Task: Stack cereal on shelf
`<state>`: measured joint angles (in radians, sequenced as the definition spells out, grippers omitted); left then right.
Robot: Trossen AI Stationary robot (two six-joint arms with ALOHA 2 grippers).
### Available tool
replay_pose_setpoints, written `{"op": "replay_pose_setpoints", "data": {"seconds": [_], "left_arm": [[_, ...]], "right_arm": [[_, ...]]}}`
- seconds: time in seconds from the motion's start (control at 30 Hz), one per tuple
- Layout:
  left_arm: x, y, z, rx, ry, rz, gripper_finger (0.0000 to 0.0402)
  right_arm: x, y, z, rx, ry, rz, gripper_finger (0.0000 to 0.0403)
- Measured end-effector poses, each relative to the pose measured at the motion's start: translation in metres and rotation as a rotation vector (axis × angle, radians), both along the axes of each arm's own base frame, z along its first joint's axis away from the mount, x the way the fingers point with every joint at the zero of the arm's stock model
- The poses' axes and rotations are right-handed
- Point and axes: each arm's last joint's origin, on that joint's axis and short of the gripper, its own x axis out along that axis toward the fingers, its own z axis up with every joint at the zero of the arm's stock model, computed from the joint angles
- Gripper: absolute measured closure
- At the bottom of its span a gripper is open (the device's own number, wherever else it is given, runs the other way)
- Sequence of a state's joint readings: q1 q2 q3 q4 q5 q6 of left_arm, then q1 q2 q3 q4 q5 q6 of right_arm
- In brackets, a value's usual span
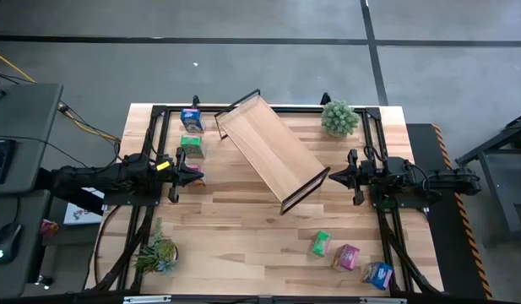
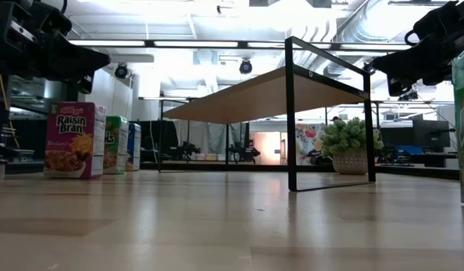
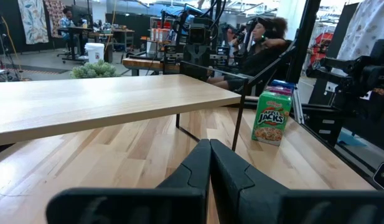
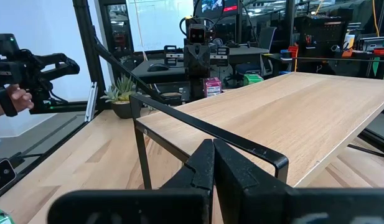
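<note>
Light-wood shelf (image 1: 273,152) lay diagonally at centre frame; left claw (image 1: 195,170) and right claw (image 1: 334,176) hung shut, empty. Approaching the nearest cereal box (image 1: 192,145) would need opened fingers.

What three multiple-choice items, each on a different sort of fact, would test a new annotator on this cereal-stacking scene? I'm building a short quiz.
1. Where does the shelf stand?
A. Diagonally across the table's middle
B. Flat against the table's right edge
C. On the floor

2. How many cereal boxes lie on the table's right side?
A. One
B. Three
C. Five

3. How do the two grippers stand?
A. Both shut, holding nothing
B. Both open
C. Each shut on a box

Answers:
1. A: the high view shows the shelf slanting between the arms.
2. B: a green box, a pink box and a blue box sit there.
3. A: the left gripper and the right gripper show fingers pressed together, nothing between them.
</note>
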<state>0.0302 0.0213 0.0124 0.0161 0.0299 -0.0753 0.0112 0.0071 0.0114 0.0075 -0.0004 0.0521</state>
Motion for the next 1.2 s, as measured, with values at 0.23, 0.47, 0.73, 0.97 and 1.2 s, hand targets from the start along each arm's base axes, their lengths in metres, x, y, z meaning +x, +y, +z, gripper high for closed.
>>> {"op": "replay_pose_setpoints", "data": {"seconds": [0.23,0.47,0.73,0.97,1.2], "left_arm": [[0.0,0.0,0.0,0.0,0.0,0.0,0.0401],[0.0,0.0,0.0,0.0,0.0,0.0,0.0401],[0.0,0.0,0.0,0.0,0.0,0.0,0.0401],[0.0,0.0,0.0,0.0,0.0,0.0,0.0401],[0.0,0.0,0.0,0.0,0.0,0.0,0.0401]], "right_arm": [[0.0,0.0,-0.0001,0.0,0.0,0.0,0.0402],[0.0,0.0,-0.0001,0.0,0.0,0.0,0.0402],[0.0,0.0,-0.0001,0.0,0.0,0.0,0.0402],[0.0,0.0,0.0001,-0.001,0.0,0.0,0.0402],[0.0001,-0.0002,0.0004,-0.154,-0.009,-0.008,0.0402]]}}
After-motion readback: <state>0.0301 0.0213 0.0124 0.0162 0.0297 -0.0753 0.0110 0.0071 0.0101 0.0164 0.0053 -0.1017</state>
